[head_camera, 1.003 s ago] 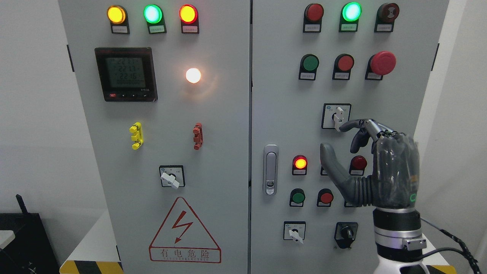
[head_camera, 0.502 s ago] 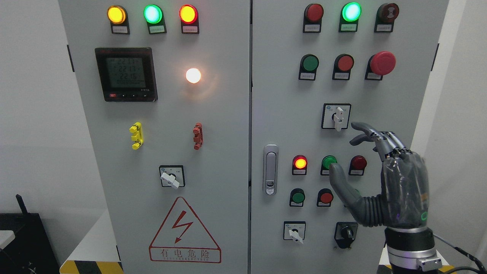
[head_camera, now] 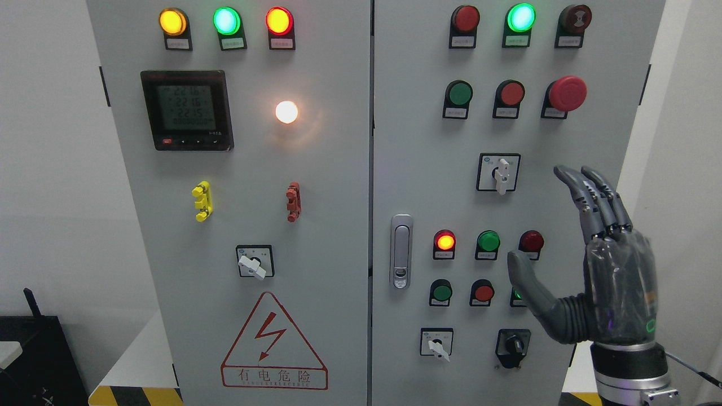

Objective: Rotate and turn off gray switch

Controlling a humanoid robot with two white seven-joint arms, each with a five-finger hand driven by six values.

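The cabinet (head_camera: 316,225) filled the view. The right hand (head_camera: 598,270) stood before its right door, fingers spread wide, holding nothing, apart from the gray switch (head_camera: 501,174), whose handle pointed down. A red lamp (head_camera: 445,241) glowed lower left of the switch.

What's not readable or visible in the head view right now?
- Green button: mostly hidden behind the right hand thumb.
- Small label plates under the lamps, e.g.: print too small.
- Meter display: digits blurred.
- Left hand: out of frame.
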